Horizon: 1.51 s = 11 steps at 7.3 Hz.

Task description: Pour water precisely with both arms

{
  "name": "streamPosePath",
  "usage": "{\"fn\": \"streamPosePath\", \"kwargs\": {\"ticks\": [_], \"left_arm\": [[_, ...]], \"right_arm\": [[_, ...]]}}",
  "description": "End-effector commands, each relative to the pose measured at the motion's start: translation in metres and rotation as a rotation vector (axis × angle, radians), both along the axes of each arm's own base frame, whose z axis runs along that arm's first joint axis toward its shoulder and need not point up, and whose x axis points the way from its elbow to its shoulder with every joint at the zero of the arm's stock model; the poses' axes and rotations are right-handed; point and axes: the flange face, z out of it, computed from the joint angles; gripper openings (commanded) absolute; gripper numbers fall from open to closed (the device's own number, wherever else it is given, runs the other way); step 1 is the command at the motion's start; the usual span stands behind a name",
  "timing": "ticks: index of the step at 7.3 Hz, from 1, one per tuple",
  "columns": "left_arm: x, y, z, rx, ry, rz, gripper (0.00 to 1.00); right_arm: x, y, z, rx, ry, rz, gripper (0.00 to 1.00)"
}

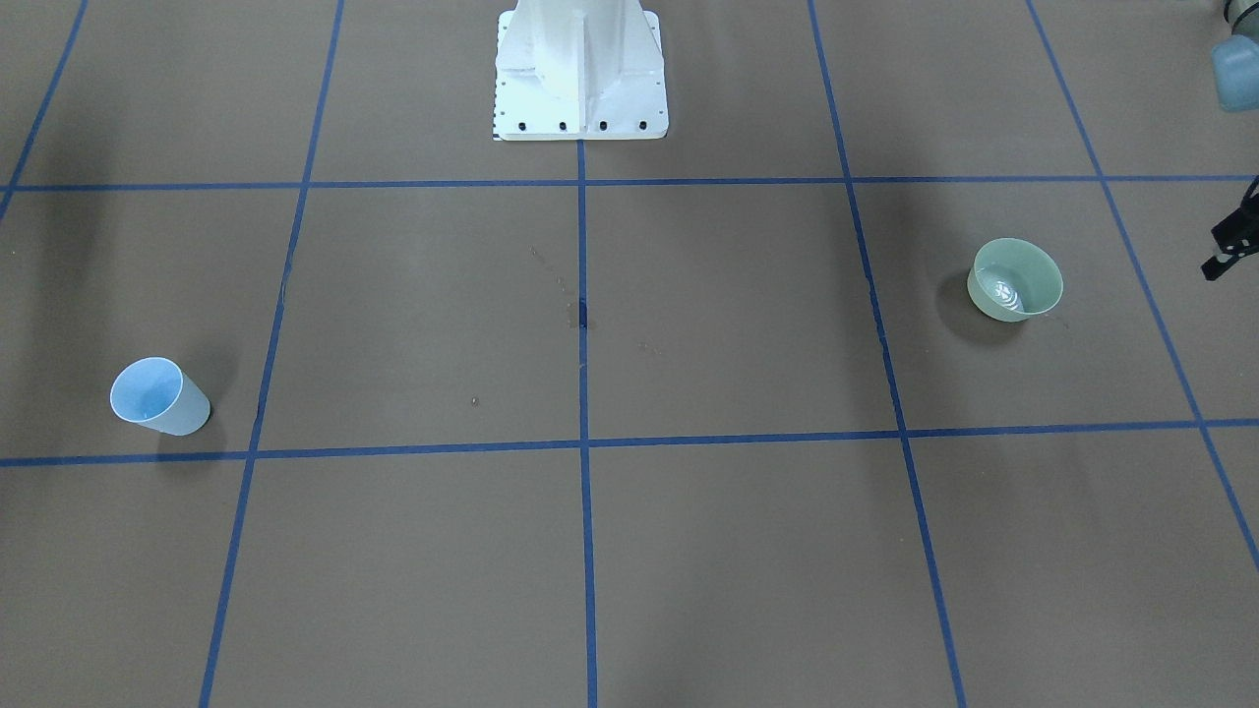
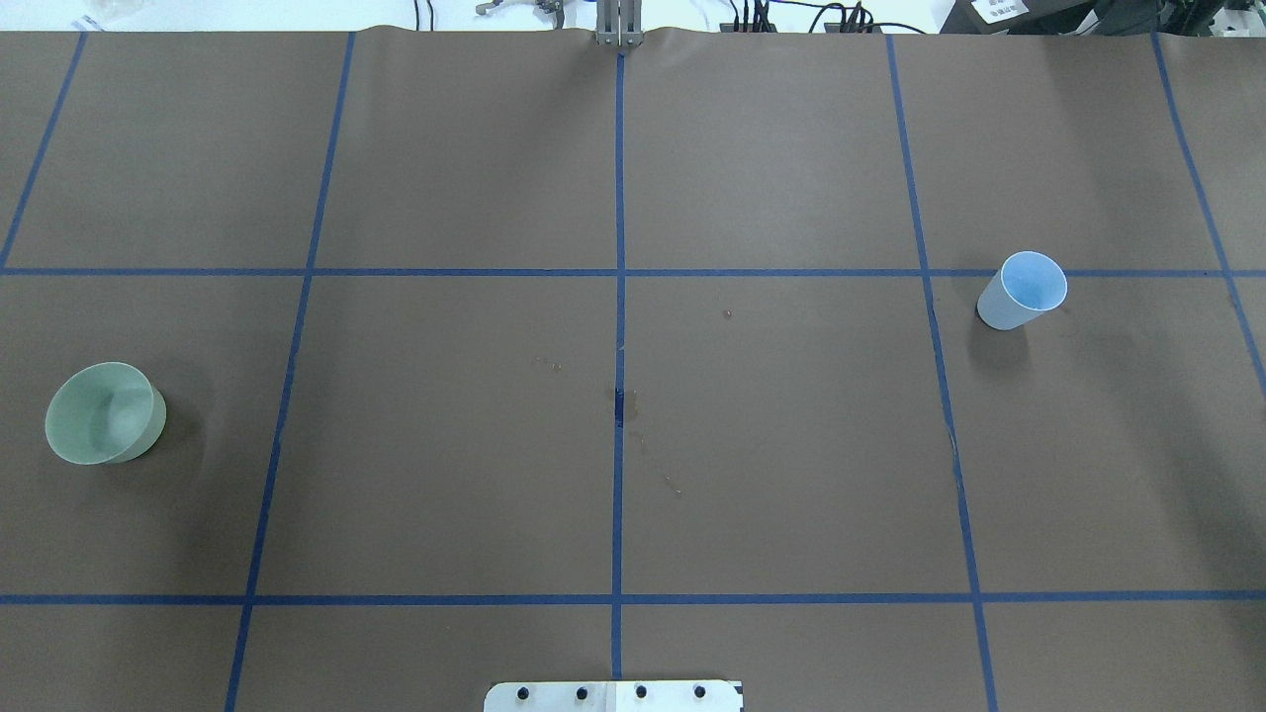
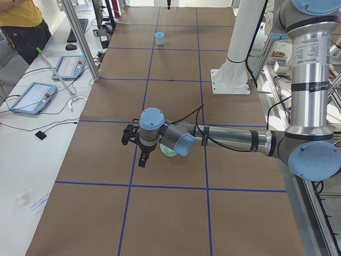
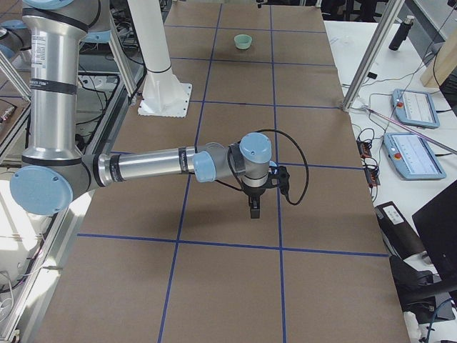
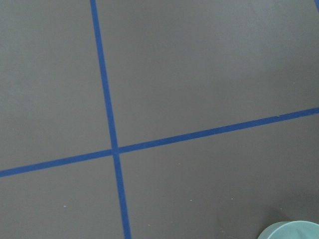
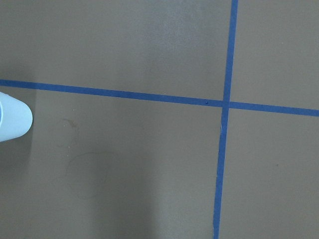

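While both arms hang low over the bench [image 2: 771,148], here's the count: 2 arms, 2 cups, 1 white pedestal [image 1: 580,69].

Left arm [image 3: 229,140] reaches out flat, wrist just beside the green cup [image 1: 1015,280]. Left jaws point down. Only a black sliver shows at the front view's edge, so can't tell if spread or pressed together.

Right arm [image 4: 150,166] has the same pose at the other end, near the blue cup [image 1: 157,396]. Right jaws show from the side only, so can't tell.

Water [image 1: 1003,293]: small pool in the green cup, rippled glint.

Both cups upright, well apart. A few small stains [image 1: 582,315] by the centre tape line [image 2: 620,198].
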Motion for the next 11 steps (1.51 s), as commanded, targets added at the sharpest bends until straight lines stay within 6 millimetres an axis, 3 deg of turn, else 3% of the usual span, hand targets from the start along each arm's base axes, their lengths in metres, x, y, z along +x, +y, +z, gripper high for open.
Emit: {"fn": "streamPosePath", "kwargs": {"ticks": [1,4,7,10,11], "left_arm": [[0.070,0.017,0.004,-0.052,0.005,0.086,1.00],[0.126,0.049,0.017,-0.080,-0.026,0.098,0.99],[0.140,0.055,0.030,-0.103,-0.044,0.122,0.71],[0.153,0.055,0.043,-0.116,-0.057,0.151,0.57],[0.153,0.055,0.043,-0.116,-0.057,0.153,0.39]], "right_arm": [[-0.003,0.001,-0.001,-0.009,0.000,0.002,1.00],[-0.003,0.001,-0.002,-0.006,-0.001,0.002,1.00],[-0.003,0.001,-0.003,-0.004,-0.001,0.002,1.00],[-0.003,0.001,-0.003,-0.004,-0.001,0.002,1.00],[-0.003,0.001,-0.003,-0.004,-0.001,0.002,1.00]]}}
